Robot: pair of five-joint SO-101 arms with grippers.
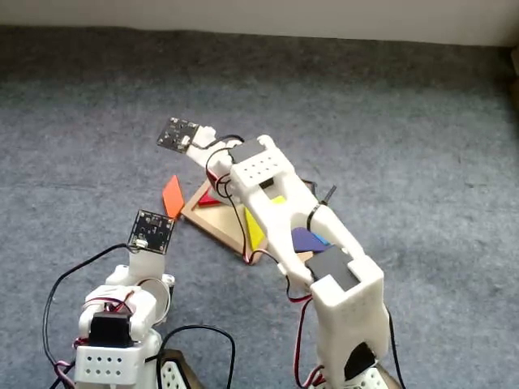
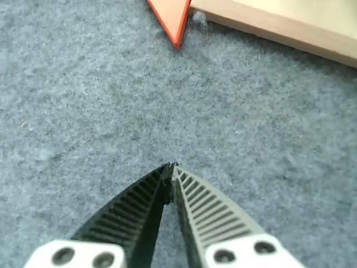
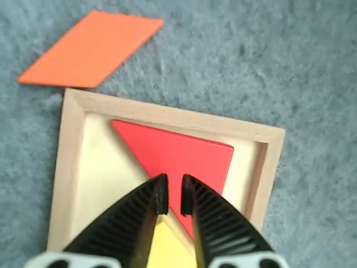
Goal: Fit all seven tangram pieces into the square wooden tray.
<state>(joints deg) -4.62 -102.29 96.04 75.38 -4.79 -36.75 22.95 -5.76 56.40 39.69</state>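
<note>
The square wooden tray [image 3: 167, 117] holds a red triangle [image 3: 178, 153] and, touching it, a yellow piece [image 3: 167, 237]. My right gripper [image 3: 171, 195] hovers just above the red triangle, open by a narrow gap with nothing between the fingers. In the high view the right arm lies across the tray [image 1: 212, 220], covering most of it; yellow [image 1: 255, 231] and blue [image 1: 308, 239] pieces show beside the arm. An orange parallelogram [image 1: 173, 196] [image 3: 92, 49] lies on the carpet just outside the tray. My left gripper [image 2: 170, 166] is shut and empty, low over the carpet, short of the orange piece's tip [image 2: 173, 14] and the tray's edge [image 2: 279, 25].
Grey carpet covers the whole surface, with free room to the left of and beyond the tray. The left arm's base [image 1: 113, 340] stands at the near left, and the right arm's base [image 1: 349, 324] stands at the near right. A pale wall runs along the far edge.
</note>
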